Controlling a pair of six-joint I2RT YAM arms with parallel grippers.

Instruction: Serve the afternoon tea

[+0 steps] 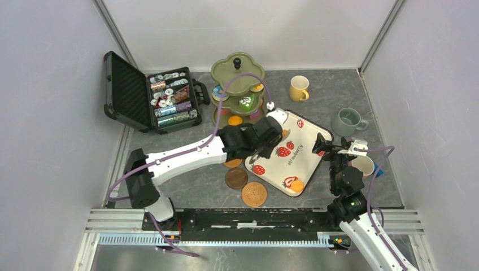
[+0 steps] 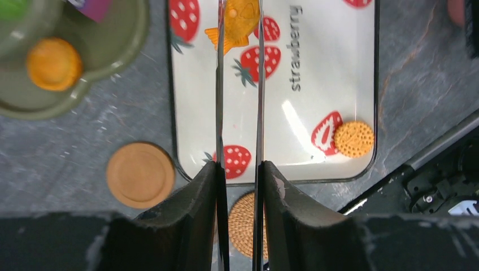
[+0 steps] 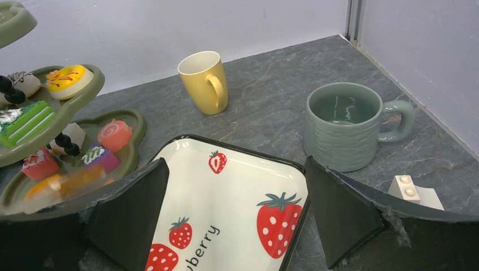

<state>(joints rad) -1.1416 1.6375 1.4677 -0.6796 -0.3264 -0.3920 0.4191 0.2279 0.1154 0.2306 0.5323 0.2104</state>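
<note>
Lying on the grey marbled counter [image 1: 197, 180]: strawberry tray [image 1: 309, 135], olive tiered stand [image 1: 226, 76], yellow mug [image 1: 299, 88], grey-green mug [image 1: 347, 121], brown coasters [image 1: 236, 178], open black case [image 1: 121, 93].

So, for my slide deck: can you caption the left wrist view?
Left gripper holding a fish-shaped toy cake above the strawberry tray, brown coaster alongside.

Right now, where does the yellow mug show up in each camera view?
Top external: yellow mug at the back, right of the olive-green tiered stand.
Left wrist: not in it.
Right wrist: upper centre, left of the grey-green mug.
Shared landmark: the strawberry tray, in all three.
</note>
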